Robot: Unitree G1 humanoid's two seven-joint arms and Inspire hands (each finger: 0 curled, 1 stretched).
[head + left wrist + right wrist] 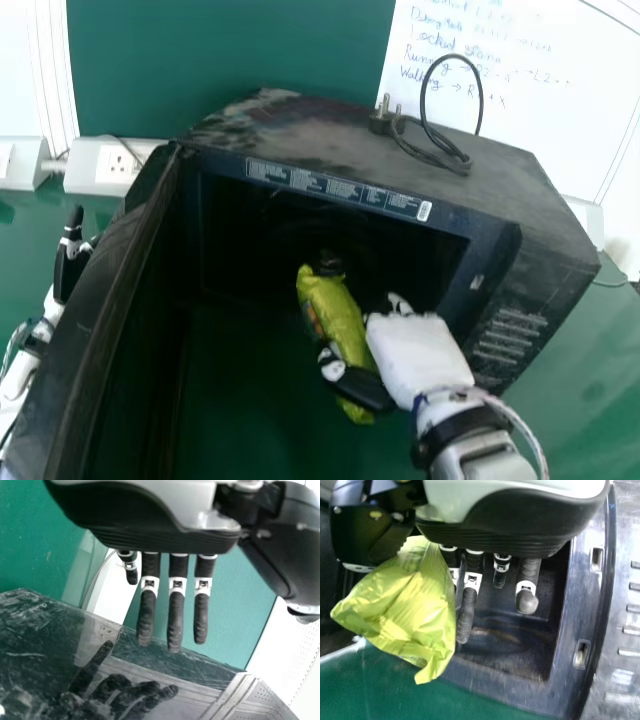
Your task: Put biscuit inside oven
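Toward the near right, the robot's right hand (415,355) is closed on the biscuit packet (340,325), a shiny yellow-green bag. The thumb (360,388) lies across the bag's left side, and the white back of the hand is on its right. In the right wrist view, the crinkled wrapper is caught between the thumb and the fingers (465,617) of the right hand, with its loose end sticking out.

The packet slants from near right to far left, directly before the mouth of the oven (505,250). Its far end points into the dark opening; I cannot tell whether it is past the rim.

Along the near left stands the oven door (95,300), swung wide open. Just beyond it, on its outer side, is the left hand (70,265), with nothing in its grasp. In the left wrist view, the left hand (176,620) has its fingers straight and spread a little, and the door's dark, glossy face mirrors them.

Behind the packet, the black oven sits at an angle on the green table (590,400), its buttons (510,335) on the right and its top dusty. A cord (430,135) with its plug (383,117) loops on the far part of that top. Farthest off are a wall socket (118,163) on the left, a green wall (220,50) and, on the right, a whiteboard (560,110) with handwriting.
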